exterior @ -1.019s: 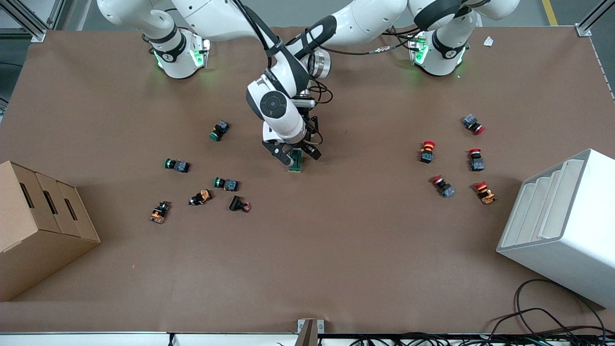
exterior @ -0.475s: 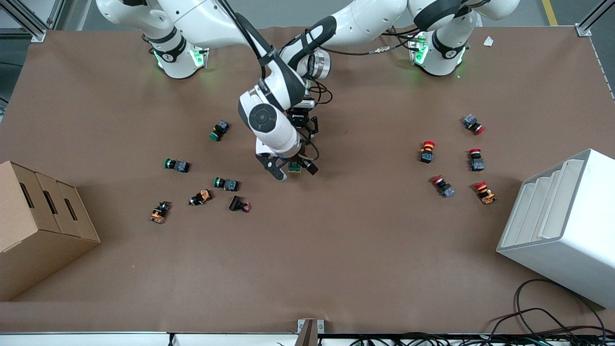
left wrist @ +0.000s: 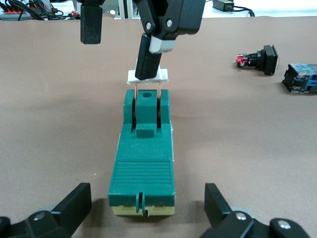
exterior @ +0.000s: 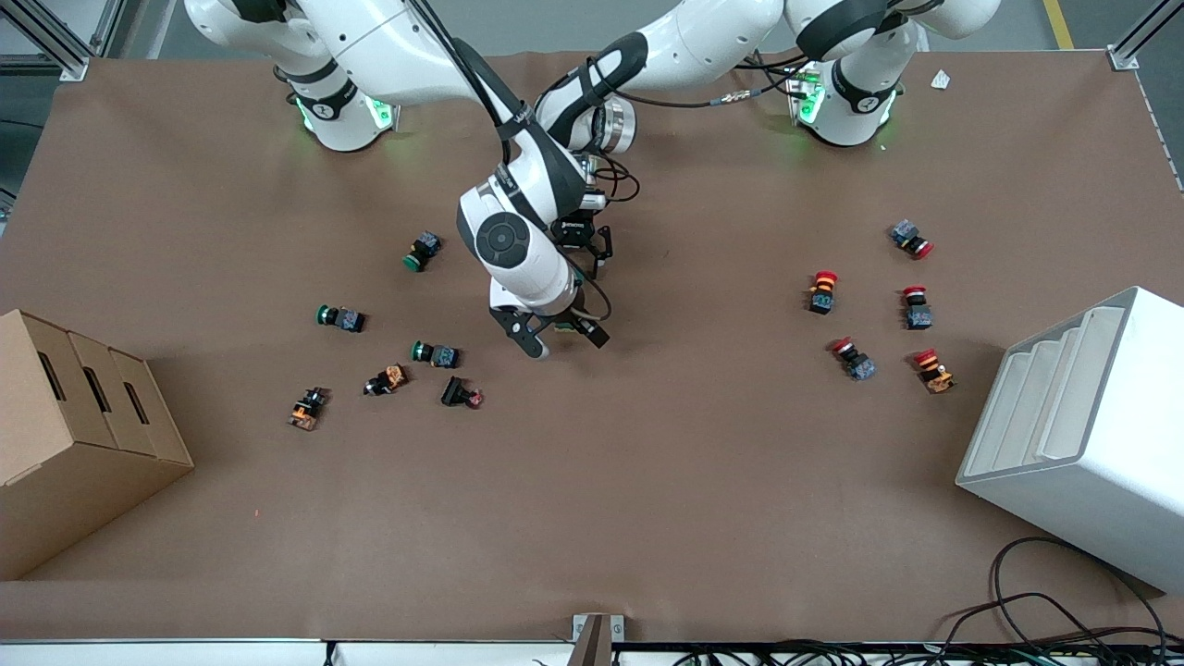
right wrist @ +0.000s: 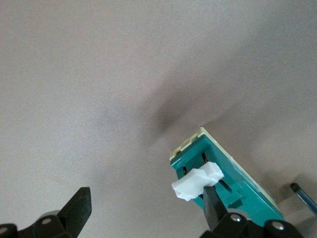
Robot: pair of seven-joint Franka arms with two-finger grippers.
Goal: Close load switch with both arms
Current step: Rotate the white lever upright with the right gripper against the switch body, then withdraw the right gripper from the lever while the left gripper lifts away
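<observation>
Two robot arms are working on a green load switch at the middle of the table.

In the front view, from the right arm's end across: a cardboard box, scattered green and orange push buttons, both arms meeting mid-table, red push buttons, a white rack. The right gripper is hanging spread wide over the switch, one finger touching its white handle, which is raised on two thin pins. The left gripper is sitting low, wide open, straddling the switch's other end without gripping. Neither gripper is closing yet; next, the switch likely needs grasping and lifting off the table. The right arm is hiding nearly all of the switch from the front camera.
</observation>
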